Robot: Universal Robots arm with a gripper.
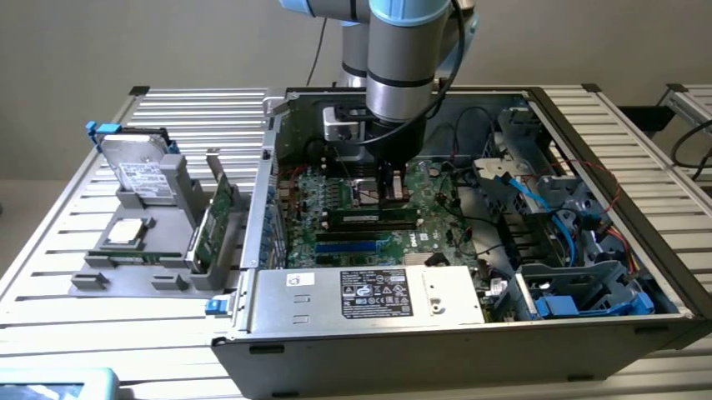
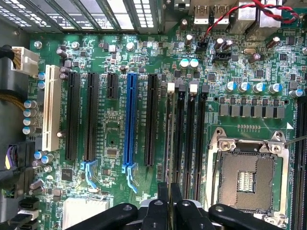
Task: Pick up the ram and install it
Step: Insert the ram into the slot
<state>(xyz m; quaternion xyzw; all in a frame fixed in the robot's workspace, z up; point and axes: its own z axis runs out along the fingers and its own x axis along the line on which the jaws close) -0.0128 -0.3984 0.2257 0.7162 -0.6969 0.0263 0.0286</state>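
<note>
The black-fingered claw (image 2: 169,188) pinches the long, thin green circuit-board ram (image 1: 374,218) by its flat faces, lined up along narrow black plastic memory slots (image 2: 189,139) on the glossy green motherboard (image 2: 110,129).

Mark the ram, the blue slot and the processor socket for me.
ram (image 1: 373,218): exterior view, middle of its long side face.
blue slot (image 2: 130,120): wrist view, halfway along its plastic body.
processor socket (image 2: 247,181): wrist view, centre of its contact field, inside the metal frame.
</note>
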